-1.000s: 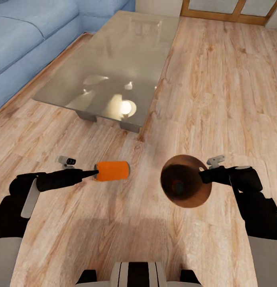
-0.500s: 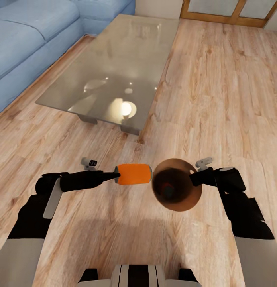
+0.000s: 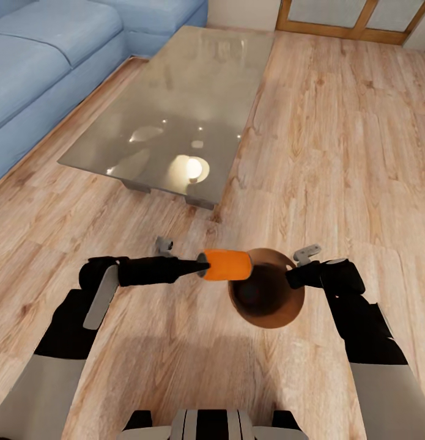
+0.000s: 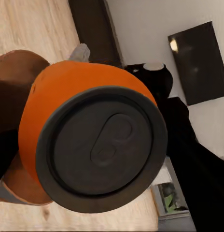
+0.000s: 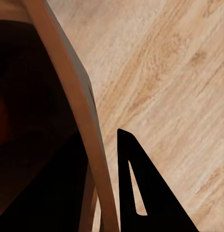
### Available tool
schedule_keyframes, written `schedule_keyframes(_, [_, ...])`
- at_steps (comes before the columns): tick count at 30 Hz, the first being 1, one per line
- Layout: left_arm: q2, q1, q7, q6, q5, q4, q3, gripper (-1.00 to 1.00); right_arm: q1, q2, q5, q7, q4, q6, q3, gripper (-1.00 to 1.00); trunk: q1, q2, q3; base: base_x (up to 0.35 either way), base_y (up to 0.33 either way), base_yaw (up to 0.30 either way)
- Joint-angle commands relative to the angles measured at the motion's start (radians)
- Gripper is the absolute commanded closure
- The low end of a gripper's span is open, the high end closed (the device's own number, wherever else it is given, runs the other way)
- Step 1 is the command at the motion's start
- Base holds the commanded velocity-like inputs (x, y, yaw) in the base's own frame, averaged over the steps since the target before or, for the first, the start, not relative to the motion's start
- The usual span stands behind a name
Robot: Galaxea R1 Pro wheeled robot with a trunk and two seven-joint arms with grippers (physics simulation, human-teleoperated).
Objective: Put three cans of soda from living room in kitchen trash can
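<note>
Since a second earlier the two arms had drawn together in front of the trunk: the orange can, then well apart from the bin, now overlapped the bin's round rim in the head view, its far end at the brown mouth. The whole view had also shifted a little, so the camera had moved.

The left arm reached across level from the robot's left, forearm pointing toward the right one. The left gripper pinched the orange can at its near end and held it lying on its side above the floor. In the left wrist view the can's dark round end with its tab faced the camera, the brown bin just behind it.

The right arm bent in from the other side; the right gripper was clamped on the bin's rim, one dark finger outside the thin brown wall, and the bin was tipped so its opening faced up toward the head camera.

Beyond lay the glass-topped coffee table, smooth and reflective, beside the light-blue sofa, on warm, grained wood planks
</note>
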Motion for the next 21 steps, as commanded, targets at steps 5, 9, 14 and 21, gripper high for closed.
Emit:
schedule_keyframes(5, [-0.051, -0.001, 0.190, 0.002, 0.007, 0.006, -0.055, 1.00, 0.000, 0.001, -0.013, 0.006, -0.001, 0.005, 0.023, 1.00, 0.000, 0.000, 0.000, 0.000, 0.000, 0.000])
schedule_keyframes(9, [-0.061, -0.001, 0.219, 0.002, 0.006, 0.008, -0.093, 1.00, -0.001, 0.020, -0.011, 0.005, -0.005, 0.005, 0.033, 1.00, 0.000, 0.000, 0.000, 0.000, 0.000, 0.000])
schedule_keyframes(14, [-0.064, -0.001, 0.265, 0.002, 0.001, 0.009, -0.137, 1.00, -0.002, 0.080, 0.069, 0.007, -0.011, 0.005, 0.037, 1.00, 0.000, 0.000, 0.000, 0.000, 0.000, 0.000])
schedule_keyframes(21, [-0.072, -0.002, 0.437, 0.002, 0.000, 0.009, -0.214, 1.00, -0.002, 0.122, 0.116, 0.008, -0.016, 0.005, 0.048, 1.00, 0.000, 0.000, 0.000, 0.000, 0.000, 0.000])
